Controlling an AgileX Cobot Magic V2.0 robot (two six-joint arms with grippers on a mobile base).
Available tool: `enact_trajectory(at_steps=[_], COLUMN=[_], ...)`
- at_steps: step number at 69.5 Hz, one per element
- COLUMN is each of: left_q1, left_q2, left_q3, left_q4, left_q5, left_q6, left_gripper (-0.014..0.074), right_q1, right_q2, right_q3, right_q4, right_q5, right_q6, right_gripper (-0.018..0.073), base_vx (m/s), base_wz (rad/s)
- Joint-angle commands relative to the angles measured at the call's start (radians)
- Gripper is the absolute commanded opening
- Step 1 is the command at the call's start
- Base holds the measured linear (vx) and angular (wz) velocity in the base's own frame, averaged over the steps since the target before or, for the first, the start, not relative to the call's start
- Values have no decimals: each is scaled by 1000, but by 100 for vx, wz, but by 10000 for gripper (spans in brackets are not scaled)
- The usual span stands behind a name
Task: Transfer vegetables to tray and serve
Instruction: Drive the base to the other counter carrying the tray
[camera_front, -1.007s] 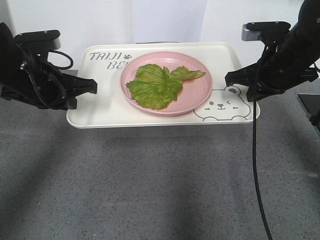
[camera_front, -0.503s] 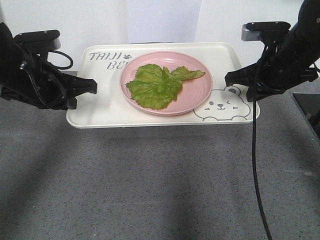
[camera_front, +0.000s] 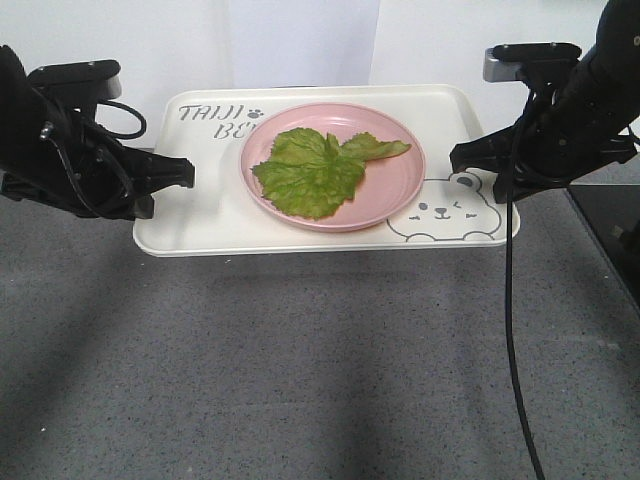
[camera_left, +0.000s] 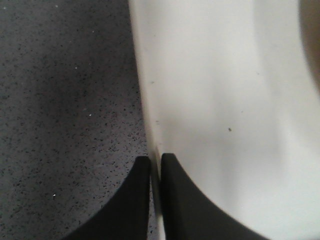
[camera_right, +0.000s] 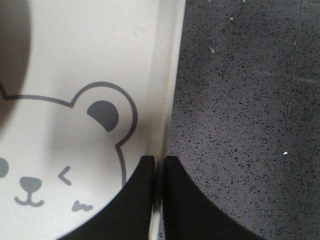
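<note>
The cream-white tray (camera_front: 210, 222) hangs in the air above the grey floor, held by its two short sides. On it stands a round pink plate (camera_front: 400, 186) with the vegetables (camera_front: 312, 172), a green lettuce leaf, lying flat in it. My left gripper (camera_front: 188, 173) is shut on the tray's left rim (camera_left: 150, 130), one finger inside the rim and one outside. On the opposite side, my right gripper (camera_front: 455, 158) is shut on the right rim (camera_right: 167, 100), beside the bear drawing (camera_right: 75, 150).
Speckled grey floor (camera_front: 320, 370) lies below the tray. A white wall (camera_front: 300, 40) stands behind it. A dark object (camera_front: 615, 235) shows at the right edge. A black cable (camera_front: 510, 330) hangs from the right arm.
The tray and both arms keep their pose. The background shifts left behind them, and the dark object at the right edge has come further into view.
</note>
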Motion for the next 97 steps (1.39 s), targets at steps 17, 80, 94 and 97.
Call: enact_trajectory(at_steps=[17, 80, 94, 97], left_q1=[-16, -16, -16, -16], left_q2=[-49, -49, -49, -49], left_q3=[-31, -31, -31, -31], left_q4=[-48, -48, -48, -48], left_q5=[-81, -81, -81, -81], left_q6=[19, 19, 19, 19], left_gripper=[-6, -6, -6, -6], right_q1=[10, 10, 10, 10], right_q2=[-50, -50, -50, -50], right_q3=[-31, -31, -31, -31], right_q4=[46, 46, 46, 46], right_q5=[-64, -65, -65, -65], right_q6=[-21, -21, -21, -21], right_gripper=[-4, -4, -4, -4], base_vx=[1, 1, 0, 0], base_wz=[-2, -2, 0, 0])
